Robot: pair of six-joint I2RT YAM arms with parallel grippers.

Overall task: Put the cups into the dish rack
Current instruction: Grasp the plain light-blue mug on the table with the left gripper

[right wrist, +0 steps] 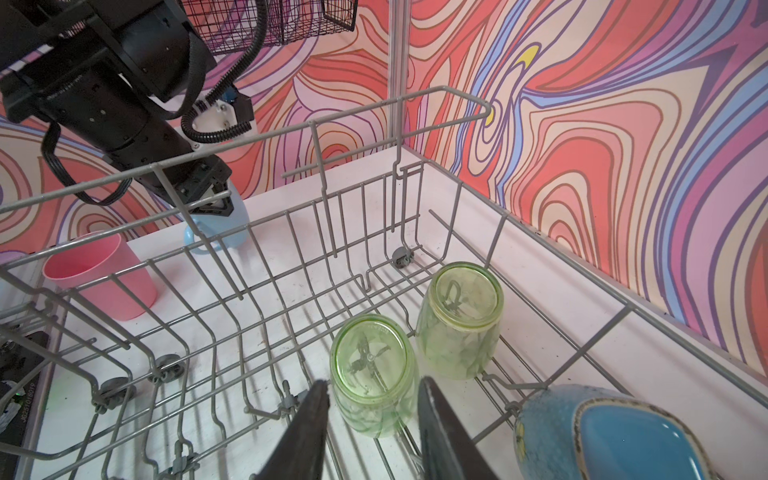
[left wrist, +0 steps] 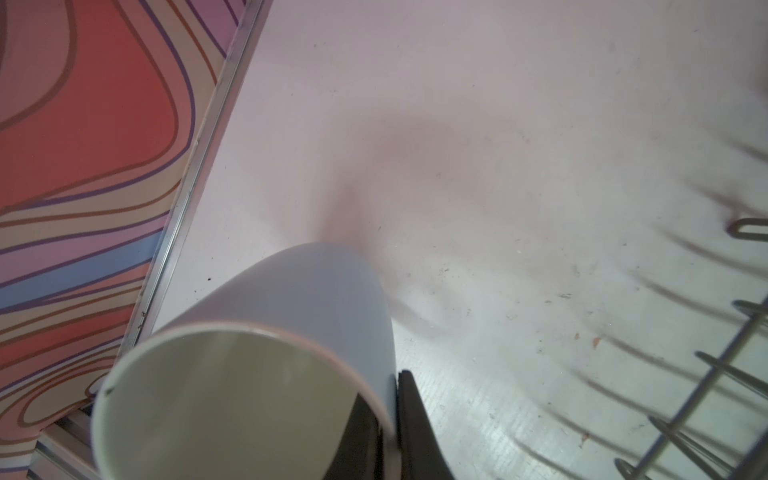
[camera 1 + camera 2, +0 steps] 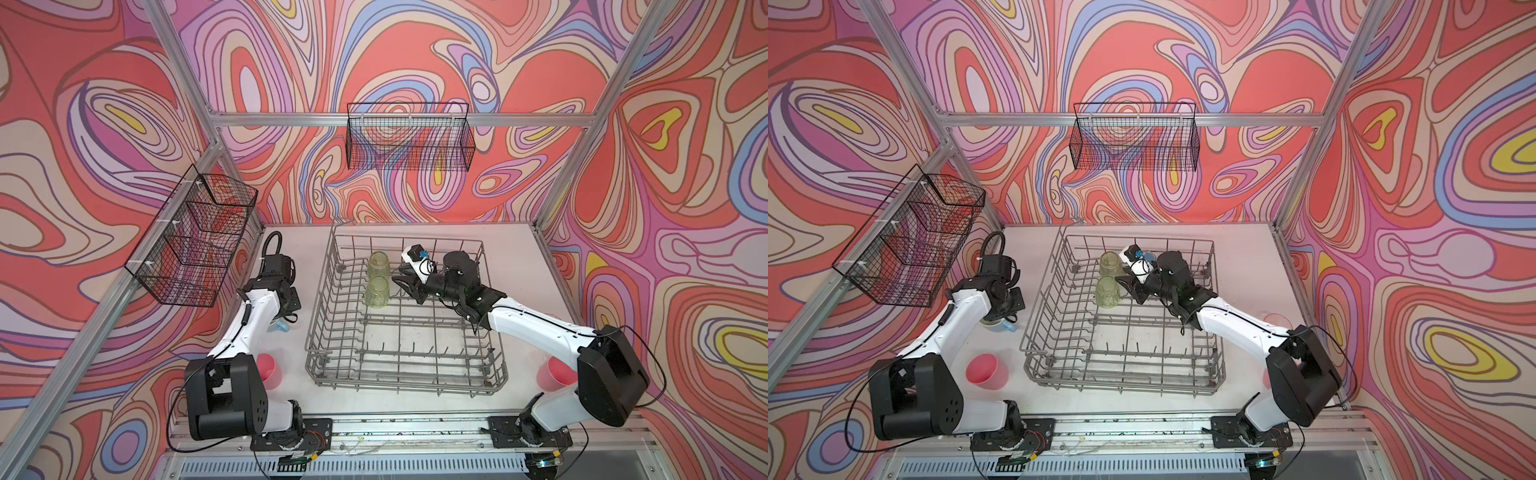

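The grey wire dish rack (image 3: 415, 380) (image 3: 1121, 384) (image 1: 374, 108) stands mid-table. Two yellow-green tumblers sit upside down in its far part (image 3: 378, 264) (image 3: 377, 291). My right gripper (image 1: 374, 382) (image 3: 397, 280) is part open just right of the tumblers, holding neither; both tumblers stand free. Left of the rack, my left gripper (image 2: 395, 386) (image 1: 216, 203) is shut on the wall of a blue mug (image 2: 316, 299) (image 3: 282, 326) (image 3: 1000, 325), one finger inside. I cannot tell whether the mug touches the table.
An opaque pink cup (image 3: 268, 370) (image 3: 986, 370) (image 1: 99, 274) stands at the front left, another (image 3: 555, 376) by the right arm's base. Black mesh baskets hang on the left wall (image 3: 195, 241) and the back wall (image 3: 409, 137). A blurred blue thing (image 1: 602, 436) sits close to the right wrist camera.
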